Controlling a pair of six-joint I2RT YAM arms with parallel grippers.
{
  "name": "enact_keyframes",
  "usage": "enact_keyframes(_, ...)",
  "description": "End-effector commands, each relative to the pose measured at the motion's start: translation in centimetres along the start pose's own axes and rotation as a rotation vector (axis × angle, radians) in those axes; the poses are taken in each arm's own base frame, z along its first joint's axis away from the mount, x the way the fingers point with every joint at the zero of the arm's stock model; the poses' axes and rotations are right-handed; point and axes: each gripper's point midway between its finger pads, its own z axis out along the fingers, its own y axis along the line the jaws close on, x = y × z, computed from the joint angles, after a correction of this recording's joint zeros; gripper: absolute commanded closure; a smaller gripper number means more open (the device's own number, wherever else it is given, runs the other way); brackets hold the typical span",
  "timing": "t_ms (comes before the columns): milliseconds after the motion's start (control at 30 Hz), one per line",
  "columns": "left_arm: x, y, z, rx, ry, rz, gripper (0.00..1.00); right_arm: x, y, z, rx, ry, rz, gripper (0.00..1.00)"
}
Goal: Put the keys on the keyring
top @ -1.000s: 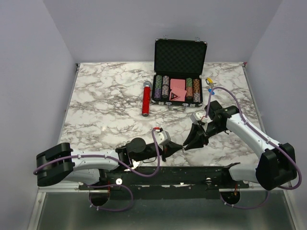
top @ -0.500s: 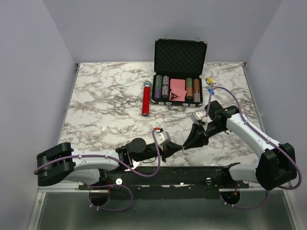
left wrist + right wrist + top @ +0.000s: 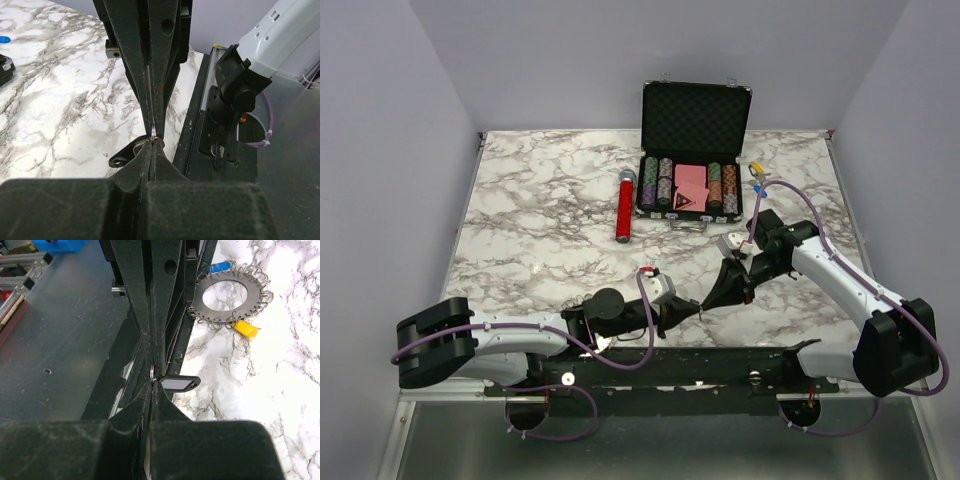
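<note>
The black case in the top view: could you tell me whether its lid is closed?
No, the black case has its lid upright, with poker chips showing inside.

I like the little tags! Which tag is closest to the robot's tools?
The dark oblong tag, sticking out right beside the right tool. The blue tag and yellow tag lie farther away on the keyring.

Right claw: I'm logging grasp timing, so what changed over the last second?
The right claw closed its jaws, taking hold of the tagged key that the left claw already pinches. The left claw, both arms, the keyring, the chip case and the red cylinder stayed where they were.
</note>
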Motion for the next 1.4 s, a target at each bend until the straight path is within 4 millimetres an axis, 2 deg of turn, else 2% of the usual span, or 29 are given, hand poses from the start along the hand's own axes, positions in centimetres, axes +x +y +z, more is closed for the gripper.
enact_keyframes(0,-0.1,0.2,-0.1,-0.010,-0.016,-0.008,1.00,-0.9,-0.2,0.2,-0.008,-0.028,-0.017,0.95)
enact_keyframes(133,0.0,0.2,-0.1,-0.009,-0.015,-0.008,1.00,-0.8,-0.2,0.1,-0.005,-0.018,-0.016,0.99)
enact_keyframes(633,0.1,0.3,0.1,-0.018,-0.009,-0.022,0.99,-0.3,-0.6,-0.2,0.018,0.034,0.006,0.99)
enact_keyframes(800,0.1,0.5,0.0,-0.028,-0.012,-0.025,0.88,0.1,-0.8,-0.2,0.026,0.051,0.020,0.99)
enact_keyframes(1000,-0.2,0.6,-0.1,-0.034,-0.023,-0.030,0.67,0.3,-1.0,-0.3,0.037,0.062,0.026,0.99)
enact_keyframes(1100,-0.2,0.6,-0.3,-0.037,-0.027,-0.030,0.61,0.5,-1.2,-0.4,0.045,0.069,0.030,1.00)
enact_keyframes(1367,-0.5,1.0,-1.2,-0.064,-0.042,-0.027,0.51,0.9,-1.5,-0.5,0.067,0.093,0.035,0.99)
